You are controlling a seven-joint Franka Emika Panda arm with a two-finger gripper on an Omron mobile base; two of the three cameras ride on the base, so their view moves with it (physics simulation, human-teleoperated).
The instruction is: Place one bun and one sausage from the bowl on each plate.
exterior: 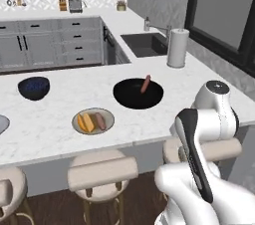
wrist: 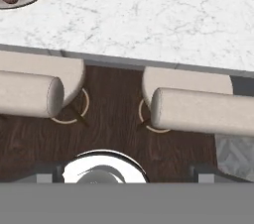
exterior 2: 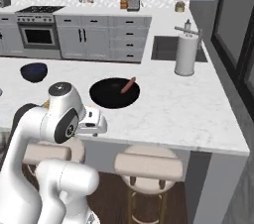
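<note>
White arm's gripper wide open, empty, above stools, off counter edge.

Even, bright rendered light; soft shadows, slightly blurry.

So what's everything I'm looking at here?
Black bowl: one, counter middle, holding one reddish sausage.
Plate: one, pale rim, olive centre, left of the black bowl; holds a golden bun and a pinkish sausage.
Grey plate: one, counter's left edge.
Blue bowl: one, dark, far left.
Paper towel roll: one, white, by the sink.
Stools: beige, under the counter.
Arm: white, at the counter's near edge.
</note>
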